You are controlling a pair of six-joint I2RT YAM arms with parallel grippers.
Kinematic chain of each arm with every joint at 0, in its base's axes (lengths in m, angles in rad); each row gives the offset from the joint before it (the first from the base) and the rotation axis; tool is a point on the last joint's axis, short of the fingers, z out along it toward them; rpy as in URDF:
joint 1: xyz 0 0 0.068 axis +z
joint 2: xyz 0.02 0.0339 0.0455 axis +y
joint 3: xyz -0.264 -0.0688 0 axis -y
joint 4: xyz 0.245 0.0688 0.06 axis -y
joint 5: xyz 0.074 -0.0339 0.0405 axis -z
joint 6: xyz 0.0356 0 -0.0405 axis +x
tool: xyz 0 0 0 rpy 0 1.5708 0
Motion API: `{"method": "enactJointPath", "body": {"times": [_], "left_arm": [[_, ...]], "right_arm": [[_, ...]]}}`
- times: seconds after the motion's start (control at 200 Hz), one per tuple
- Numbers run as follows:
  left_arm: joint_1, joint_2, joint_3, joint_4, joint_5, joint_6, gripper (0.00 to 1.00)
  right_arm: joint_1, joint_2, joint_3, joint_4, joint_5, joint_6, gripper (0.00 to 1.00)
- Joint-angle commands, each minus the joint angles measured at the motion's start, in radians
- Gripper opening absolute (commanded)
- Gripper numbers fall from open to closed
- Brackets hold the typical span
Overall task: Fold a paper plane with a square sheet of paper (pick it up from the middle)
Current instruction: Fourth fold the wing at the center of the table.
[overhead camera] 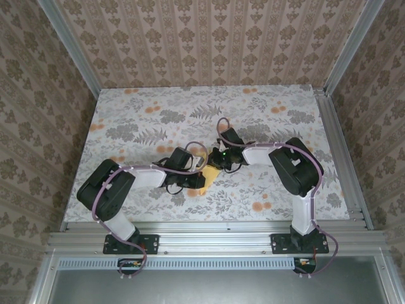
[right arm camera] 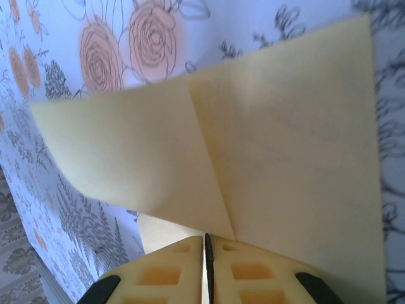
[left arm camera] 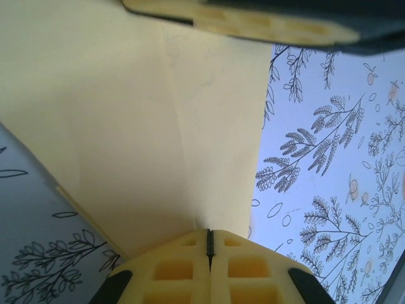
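The square sheet of paper (overhead camera: 211,172) is mustard yellow and hangs between my two grippers over the middle of the table. It is a creased, partly folded sheet, not a slim paper plane. In the left wrist view the paper (left arm camera: 139,139) spreads upward from my left gripper (left arm camera: 210,233), whose jaws are pressed together on its lower edge by a crease. A fingertip (left arm camera: 272,26) of the right gripper shows at the paper's far side. In the right wrist view my right gripper (right arm camera: 206,238) is slightly open at the paper (right arm camera: 285,158) where a long crease meets the edge. From above, the left gripper (overhead camera: 204,176) and right gripper (overhead camera: 220,166) nearly touch.
The table (overhead camera: 158,114) wears a cloth printed with grey ferns and orange flowers (right arm camera: 152,38). Aluminium rails (overhead camera: 338,158) edge it on the sides and near edge, and wallpapered walls close in behind. Open cloth lies to the left, right and back of the arms.
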Motion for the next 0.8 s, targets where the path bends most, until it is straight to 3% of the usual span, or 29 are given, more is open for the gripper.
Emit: {"method": "enactJointPath", "body": {"times": [0.0,0.795], "left_arm": [[-0.01,0.048,-0.076,-0.157,-0.07,0.024,0.05],[-0.009,0.057,-0.11,-0.168,-0.062,0.036,0.05]], "right_arm": [[-0.031,0.033,0.056,-0.067,0.099,-0.045,0.14],[-0.151,0.193,0.281,-0.169,0.105,-0.129,0.14]]}}
